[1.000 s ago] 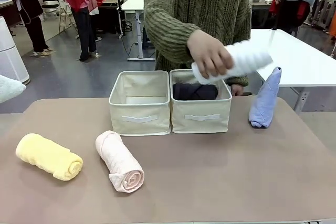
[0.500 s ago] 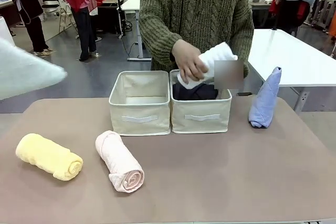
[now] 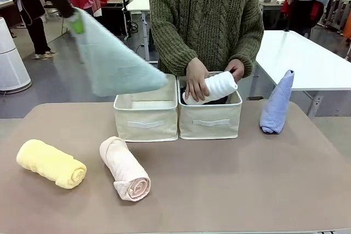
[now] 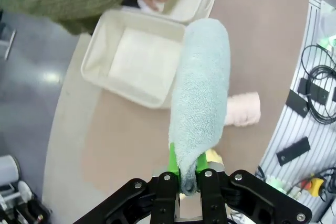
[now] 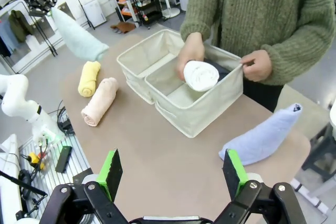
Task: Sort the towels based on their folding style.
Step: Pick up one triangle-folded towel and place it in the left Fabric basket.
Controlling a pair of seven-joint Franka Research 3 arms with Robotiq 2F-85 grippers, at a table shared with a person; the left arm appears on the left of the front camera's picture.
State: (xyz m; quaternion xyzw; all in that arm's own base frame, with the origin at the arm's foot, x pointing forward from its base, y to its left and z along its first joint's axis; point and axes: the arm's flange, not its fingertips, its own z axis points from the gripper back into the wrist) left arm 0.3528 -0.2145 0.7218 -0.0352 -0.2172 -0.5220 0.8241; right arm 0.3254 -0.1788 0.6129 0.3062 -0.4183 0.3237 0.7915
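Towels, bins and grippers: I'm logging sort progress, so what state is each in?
Left gripper: shut on teal towel.
Teal towel: folded, hanging in the air.
Right gripper: open, empty.
White towel: rolled, in a hand, at right bin.
Yellow towel: rolled, on table.
Pink towel: rolled, on table.
Blue towel: folded, lying on table.
Left bin: empty.

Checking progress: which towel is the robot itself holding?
The pale teal towel, hanging from the left gripper shut on its end; the yellow towel, pink towel and light blue towel rest on the table.

Bright, even indoor light, soft shadows; pale teal towel (image 3: 112, 61) motion-blurred in front view; wrist views warped at edges.
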